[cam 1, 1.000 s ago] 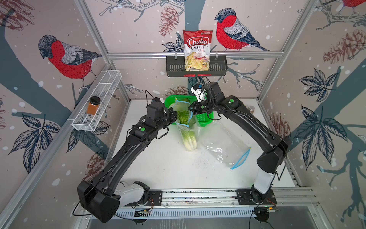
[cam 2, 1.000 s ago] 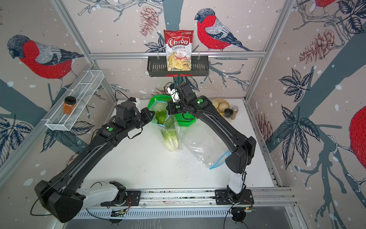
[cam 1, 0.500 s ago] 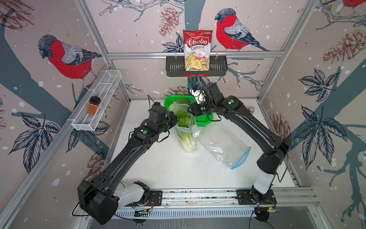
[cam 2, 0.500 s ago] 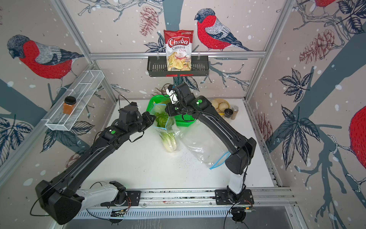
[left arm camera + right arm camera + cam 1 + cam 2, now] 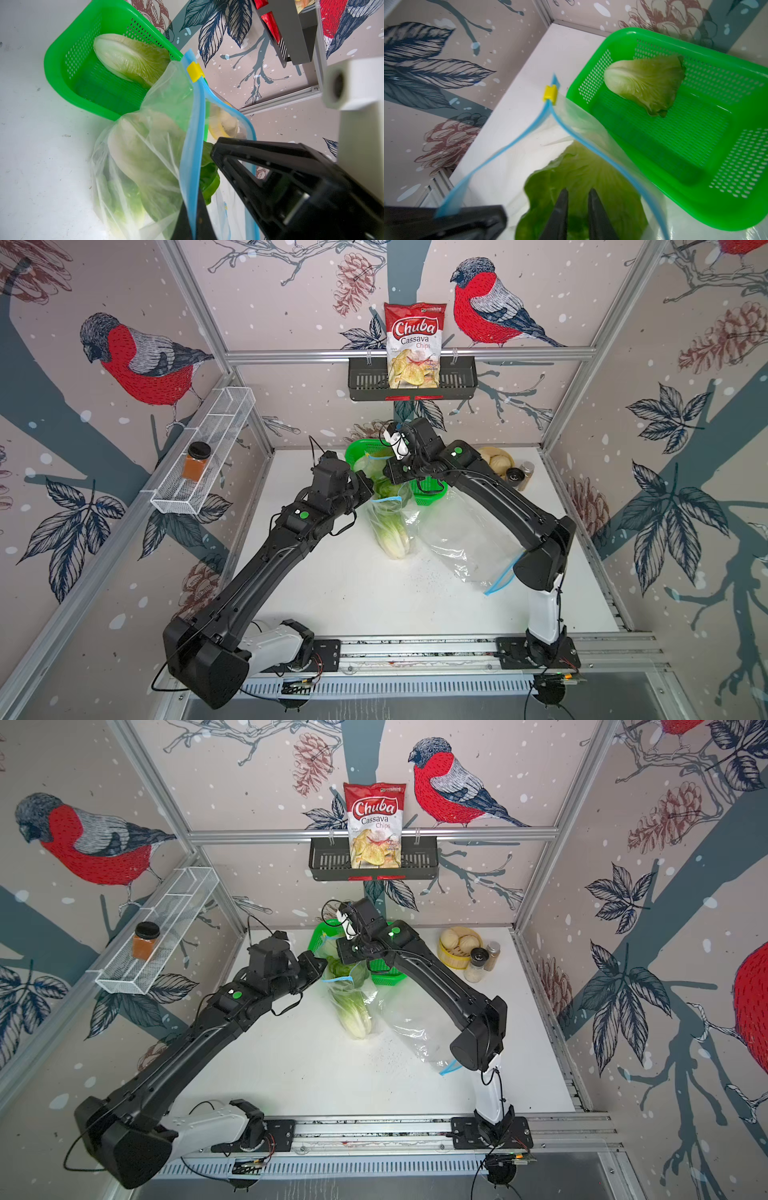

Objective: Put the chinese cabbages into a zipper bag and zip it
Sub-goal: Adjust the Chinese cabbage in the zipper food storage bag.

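A clear zipper bag (image 5: 388, 512) (image 5: 351, 994) with a blue rim stands on the white table, mouth up. Chinese cabbage (image 5: 392, 537) (image 5: 355, 1017) sits inside it, whitish base down. My left gripper (image 5: 370, 489) (image 5: 194, 195) is shut on the bag's blue rim, holding the mouth up. The yellow slider (image 5: 195, 71) (image 5: 550, 93) sits at the rim's far end. My right gripper (image 5: 388, 477) (image 5: 576, 190) points down into the mouth, jaws a little apart over the green leaves (image 5: 581, 172). Another cabbage (image 5: 128, 58) (image 5: 645, 83) lies in the green basket (image 5: 430, 493) (image 5: 695, 145).
A second, empty zipper bag (image 5: 465, 539) (image 5: 415, 1029) lies flat under the right arm. A yellow steamer of buns (image 5: 459, 946) and two spice jars (image 5: 478, 965) stand at the back right. A chips bag (image 5: 413, 344) and a wire shelf (image 5: 199, 464) hang on the walls.
The right gripper's jaws have parted from shut and it has dropped slightly toward the bag's mouth. The left gripper has held the rim nearly still.
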Controlling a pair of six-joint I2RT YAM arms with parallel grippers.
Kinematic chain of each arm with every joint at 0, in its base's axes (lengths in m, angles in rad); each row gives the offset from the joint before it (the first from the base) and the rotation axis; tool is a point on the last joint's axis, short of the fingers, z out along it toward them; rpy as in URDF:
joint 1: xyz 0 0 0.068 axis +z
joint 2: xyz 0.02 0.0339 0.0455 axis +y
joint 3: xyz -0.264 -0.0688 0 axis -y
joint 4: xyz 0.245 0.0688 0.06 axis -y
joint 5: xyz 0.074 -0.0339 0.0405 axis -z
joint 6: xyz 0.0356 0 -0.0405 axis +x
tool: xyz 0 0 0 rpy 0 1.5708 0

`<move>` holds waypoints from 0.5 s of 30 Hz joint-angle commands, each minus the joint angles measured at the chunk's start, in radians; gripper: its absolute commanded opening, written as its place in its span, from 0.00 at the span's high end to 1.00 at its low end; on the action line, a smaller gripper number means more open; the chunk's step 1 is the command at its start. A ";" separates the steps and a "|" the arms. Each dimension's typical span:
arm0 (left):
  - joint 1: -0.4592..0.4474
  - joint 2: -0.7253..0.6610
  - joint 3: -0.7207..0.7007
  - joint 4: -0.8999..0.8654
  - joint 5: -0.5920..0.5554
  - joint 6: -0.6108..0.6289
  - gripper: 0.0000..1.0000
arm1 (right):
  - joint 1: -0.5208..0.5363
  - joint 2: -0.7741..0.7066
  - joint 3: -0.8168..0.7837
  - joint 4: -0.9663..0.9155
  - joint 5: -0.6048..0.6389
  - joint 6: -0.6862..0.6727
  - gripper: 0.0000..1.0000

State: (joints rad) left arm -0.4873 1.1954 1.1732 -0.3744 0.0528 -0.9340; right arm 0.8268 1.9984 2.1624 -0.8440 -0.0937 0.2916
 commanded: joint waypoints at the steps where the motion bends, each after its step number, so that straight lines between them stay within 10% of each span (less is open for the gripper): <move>1: -0.002 -0.004 0.003 0.055 0.005 0.013 1.00 | 0.011 -0.017 -0.054 -0.016 0.015 -0.019 0.79; 15: -0.002 0.008 0.026 0.047 0.011 0.055 1.00 | -0.058 -0.150 -0.008 0.023 -0.034 0.016 0.57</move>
State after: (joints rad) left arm -0.4881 1.2018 1.1881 -0.3740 0.0559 -0.9073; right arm 0.7959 1.8652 2.1853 -0.8162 -0.1135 0.2897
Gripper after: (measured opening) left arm 0.049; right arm 0.406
